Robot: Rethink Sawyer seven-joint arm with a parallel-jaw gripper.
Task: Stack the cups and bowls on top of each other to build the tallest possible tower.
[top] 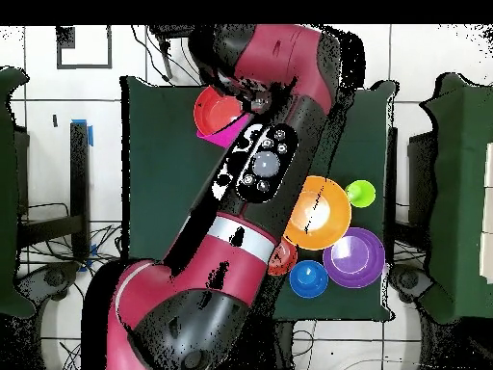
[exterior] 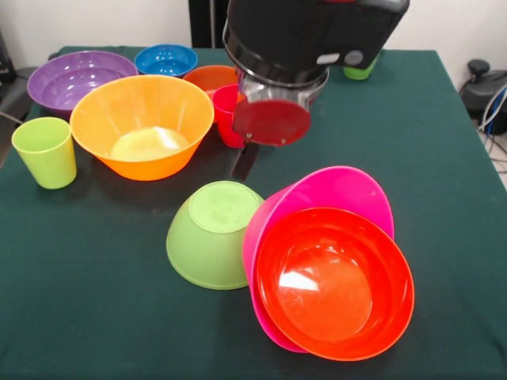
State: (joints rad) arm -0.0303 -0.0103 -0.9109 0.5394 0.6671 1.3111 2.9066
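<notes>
1. Front view: the tower (exterior: 317, 261) looks toppled. The lime green bowl (exterior: 212, 235) lies rim-down at the bench (exterior: 95, 317) centre, and the pink bowl (exterior: 333, 190), with the red bowl (exterior: 334, 283) nested inside, tilts against it at 4 o'clock. Other bowls and cups wait at 10 o'clock; most stacking remains. Whether the gripper (exterior: 273, 119) is wide or narrow, I cannot tell.
2. Overhead view: the arm (top: 279, 145) hides the lime bowl and gripper.
</notes>
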